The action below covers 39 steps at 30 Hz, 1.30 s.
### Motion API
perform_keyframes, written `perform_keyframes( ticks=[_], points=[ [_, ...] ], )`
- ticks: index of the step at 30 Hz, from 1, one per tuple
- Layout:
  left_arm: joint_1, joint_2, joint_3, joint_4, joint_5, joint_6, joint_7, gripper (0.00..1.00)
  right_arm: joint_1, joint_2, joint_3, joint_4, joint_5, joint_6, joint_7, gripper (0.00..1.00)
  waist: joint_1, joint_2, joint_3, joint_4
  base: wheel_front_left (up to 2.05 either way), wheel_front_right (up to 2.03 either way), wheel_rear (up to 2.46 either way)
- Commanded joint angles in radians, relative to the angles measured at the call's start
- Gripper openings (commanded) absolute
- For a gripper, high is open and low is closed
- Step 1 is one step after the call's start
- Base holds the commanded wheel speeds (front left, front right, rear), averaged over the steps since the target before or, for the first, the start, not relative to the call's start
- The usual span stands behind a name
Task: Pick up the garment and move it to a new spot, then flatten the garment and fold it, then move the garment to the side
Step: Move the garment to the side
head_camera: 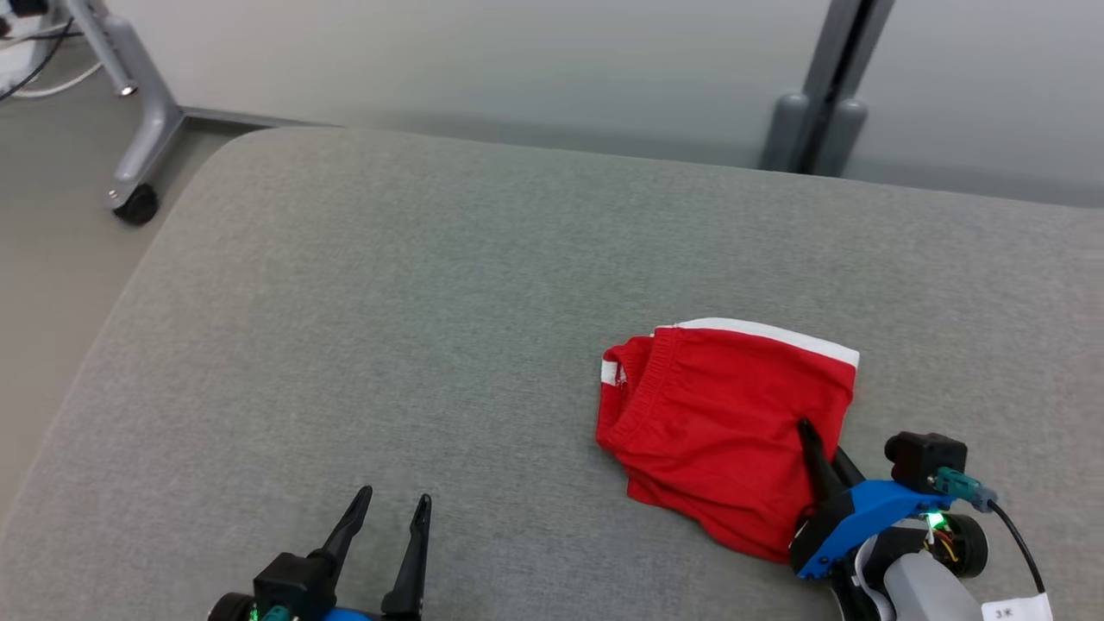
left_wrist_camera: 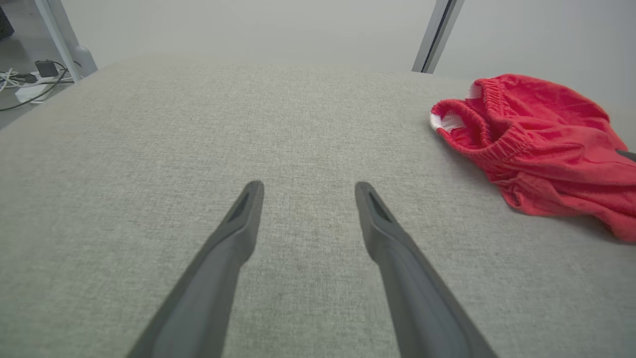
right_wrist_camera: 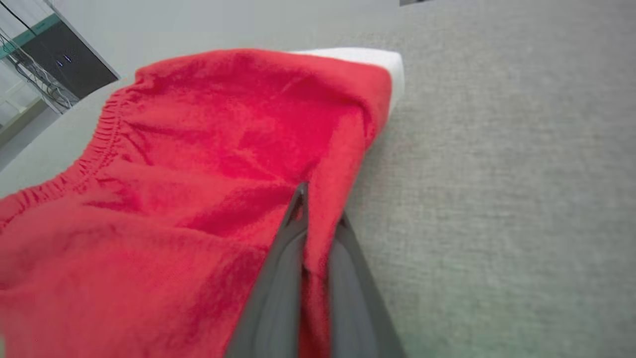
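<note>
Your right tool point(head_camera: 815, 435) pinches only a thin edge of the garment point(head_camera: 716, 414), left tool point(head_camera: 392, 500) spread; a quick lift may slip it.

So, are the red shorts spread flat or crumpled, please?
Crumpled: the red shorts lie doubled over in wrinkles, a fold pinched in the right end effector.

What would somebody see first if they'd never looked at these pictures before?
The bright red garment with white trim jumps out, lying crumpled on the right side of the big grey padded surface. Next is the right gripper, shut on the garment's right edge with cloth pinched between its dark fingers. The left gripper hangs open over bare grey at the lower left, apart from the garment.
</note>
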Motion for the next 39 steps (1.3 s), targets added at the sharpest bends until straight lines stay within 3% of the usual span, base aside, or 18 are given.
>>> perform_keyframes(
  ticks=[1,15,22,26,32,39],
  points=[
    [0.008,-0.003,-0.003,-0.007,0.006,-0.001,-0.002,1.00,0.024,-0.010,-0.004,-0.007,-0.007,-0.001,0.001,0.00,-0.0001,0.0000,-0.027,-0.041,0.00,0.00,0.00],
    [-0.037,-0.020,-0.127,-0.094,0.046,-0.001,-0.002,1.00,0.131,-0.008,0.075,-0.136,-0.016,-0.001,0.000,0.00,-0.0001,0.0000,-0.055,-0.443,0.00,0.00,0.00],
    [-0.035,-0.017,-0.156,-0.117,0.040,-0.001,-0.002,1.00,0.151,-0.008,0.108,-0.180,-0.013,-0.001,0.000,0.00,-0.0001,0.0000,-0.026,-0.585,0.00,0.00,0.00],
    [-0.039,-0.005,-0.160,-0.124,0.039,-0.001,-0.002,1.00,0.154,-0.007,0.109,-0.208,-0.025,-0.001,0.000,0.00,-0.0001,0.0000,0.003,-0.623,0.00,0.00,0.00],
    [-0.057,0.029,-0.174,-0.129,0.041,-0.001,-0.002,1.00,0.103,-0.007,0.096,-0.246,-0.077,-0.001,0.000,0.00,-0.0001,0.0000,0.049,-0.628,0.00,0.00,0.00],
    [-0.074,0.092,-0.166,-0.149,0.026,-0.001,-0.002,1.00,-0.068,-0.008,-0.008,-0.225,-0.326,-0.001,0.014,0.00,-0.0001,0.0000,0.128,-0.575,0.00,0.00,0.00]
  ],
)
